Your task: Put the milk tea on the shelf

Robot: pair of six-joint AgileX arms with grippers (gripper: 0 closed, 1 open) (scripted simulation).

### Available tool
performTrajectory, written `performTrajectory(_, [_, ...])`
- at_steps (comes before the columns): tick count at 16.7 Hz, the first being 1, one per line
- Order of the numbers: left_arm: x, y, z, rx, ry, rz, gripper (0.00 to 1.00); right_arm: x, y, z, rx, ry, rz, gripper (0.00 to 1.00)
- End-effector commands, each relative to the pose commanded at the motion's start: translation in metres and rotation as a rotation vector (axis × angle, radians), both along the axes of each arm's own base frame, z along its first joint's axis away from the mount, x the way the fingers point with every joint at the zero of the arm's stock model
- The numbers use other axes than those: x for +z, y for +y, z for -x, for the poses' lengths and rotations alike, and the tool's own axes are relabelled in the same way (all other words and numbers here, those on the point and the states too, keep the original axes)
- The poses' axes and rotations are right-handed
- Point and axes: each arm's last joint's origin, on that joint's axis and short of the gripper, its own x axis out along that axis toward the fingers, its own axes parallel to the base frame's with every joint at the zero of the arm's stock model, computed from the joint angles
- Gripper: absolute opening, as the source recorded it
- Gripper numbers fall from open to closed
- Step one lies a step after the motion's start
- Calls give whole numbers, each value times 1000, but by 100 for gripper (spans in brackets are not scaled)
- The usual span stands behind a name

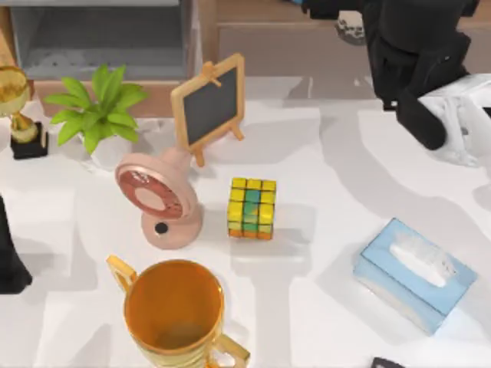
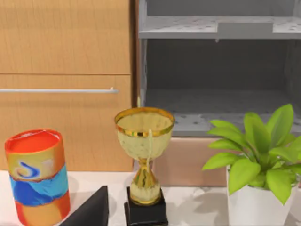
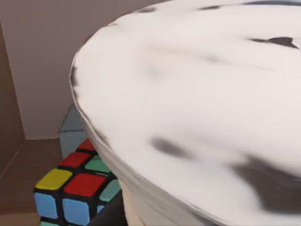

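Note:
The milk tea's flat white lid sits very close under the right wrist camera. In the top view a small part of the lid peeks out beside my right arm. That arm reaches over the brown wooden shelf at the back right, and its black wrist hides its gripper. The cup's body is hidden. Beyond the lid, a colour cube rests on the shelf's brown board. My left arm is parked at the table's left edge.
On the table are a large golden trophy cup, a small trophy, a potted plant, a chalkboard easel, a pink fan, a colour cube and a blue tissue box. A grey-lined compartment is at the back left.

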Motion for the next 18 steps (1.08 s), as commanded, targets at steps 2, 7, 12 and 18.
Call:
performTrajectory(2, [0,0,0,0,0,0,100,8,-22,-8,-8,29,27,0])
performTrajectory(7, [0,0,0,0,0,0,100,24,-79,-26,-16,119,68,0])
performTrajectory(12, [0,0,0,0,0,0,100,40,-132,-39,-4,190,67,0])
performTrajectory(18, [0,0,0,0,0,0,100,61,-160,-45,27,197,52,0])
